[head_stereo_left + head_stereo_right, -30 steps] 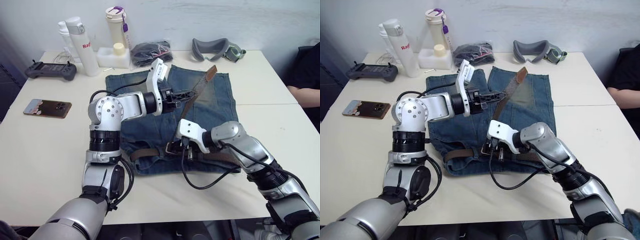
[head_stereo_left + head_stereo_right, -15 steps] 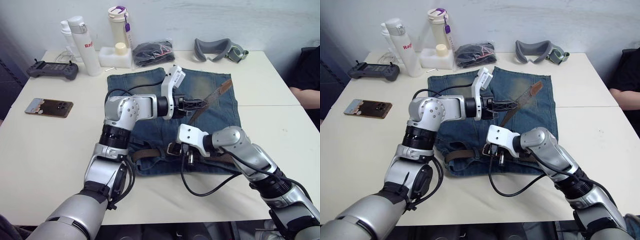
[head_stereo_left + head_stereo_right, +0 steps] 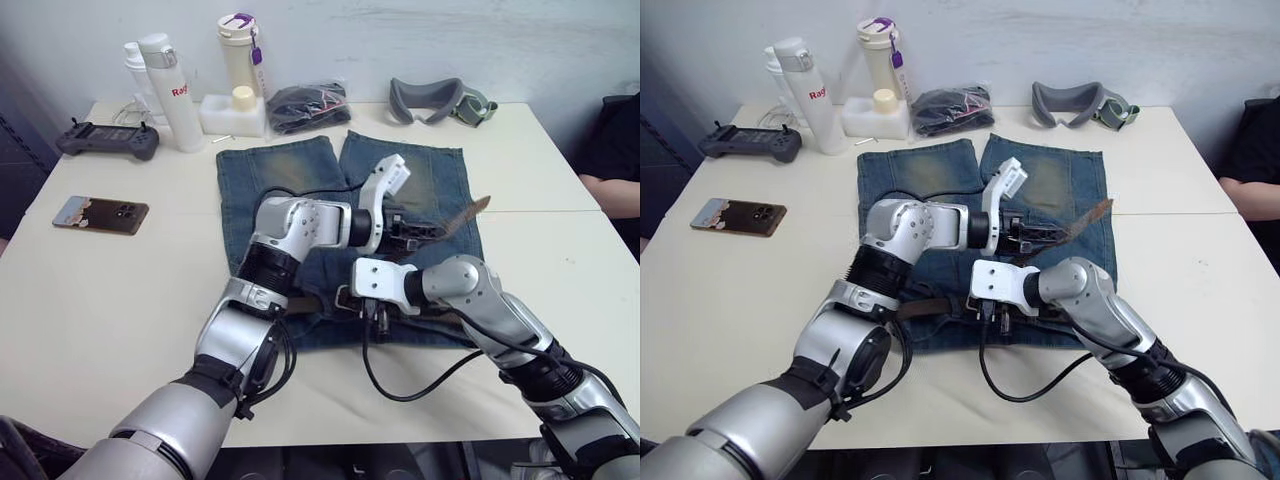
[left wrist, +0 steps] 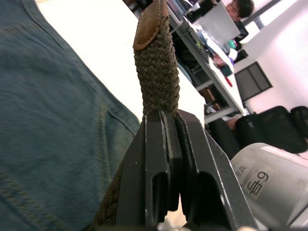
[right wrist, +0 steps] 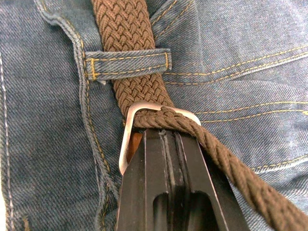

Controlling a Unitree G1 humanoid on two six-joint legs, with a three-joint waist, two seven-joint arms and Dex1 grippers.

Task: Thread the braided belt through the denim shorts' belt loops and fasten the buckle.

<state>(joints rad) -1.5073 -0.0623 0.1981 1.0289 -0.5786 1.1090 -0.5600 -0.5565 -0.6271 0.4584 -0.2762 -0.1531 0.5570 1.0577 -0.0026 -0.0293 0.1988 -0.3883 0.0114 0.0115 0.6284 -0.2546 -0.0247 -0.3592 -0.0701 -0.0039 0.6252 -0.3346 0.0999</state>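
Left gripper [image 4: 166, 120] clamped on the belt [image 4: 156, 72] just short of its leather tip, free end held raised toward 3 o'clock. Right gripper [image 5: 161, 137] closed at the buckle [image 5: 144, 130], pinning it on the waistband of the shorts [image 3: 290, 170] beside a loop [image 5: 127, 62] the belt already passes under. Step: fastening. Next: draw the slack through, then seat the prong.
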